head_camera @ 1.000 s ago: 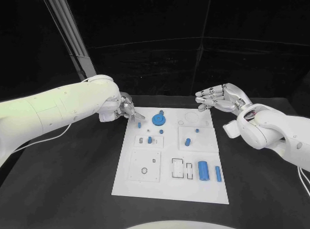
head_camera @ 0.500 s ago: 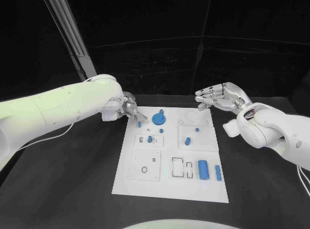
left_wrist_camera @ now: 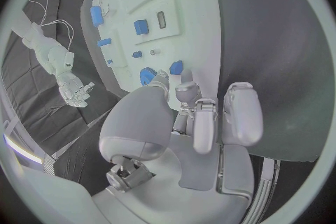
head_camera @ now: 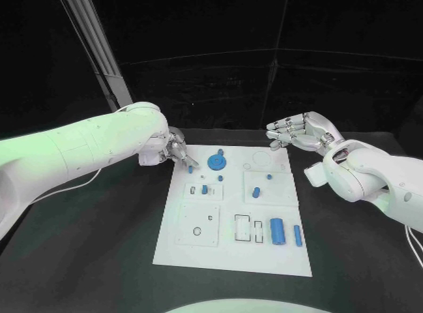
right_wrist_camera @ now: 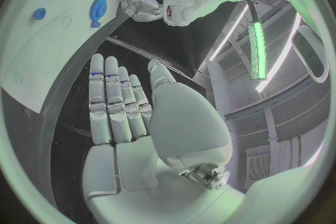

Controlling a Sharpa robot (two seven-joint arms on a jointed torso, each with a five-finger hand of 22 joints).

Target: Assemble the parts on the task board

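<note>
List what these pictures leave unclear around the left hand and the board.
- Left hand, head view: too small to tell whether its fingertips touch the small blue peg at the task board edge.
- Left wrist view: the fingers partly cover that peg.
- Right hand: held open, apart from the board.

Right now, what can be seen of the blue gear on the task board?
The blue gear is a round, toothed disc with a raised hub or knob at its middle, plastic by its look. It lies flat near the far left corner of the white task board. The left hand is close beside it, fingertips at a small blue peg nearby; whether it touches the gear cannot be told.
</note>
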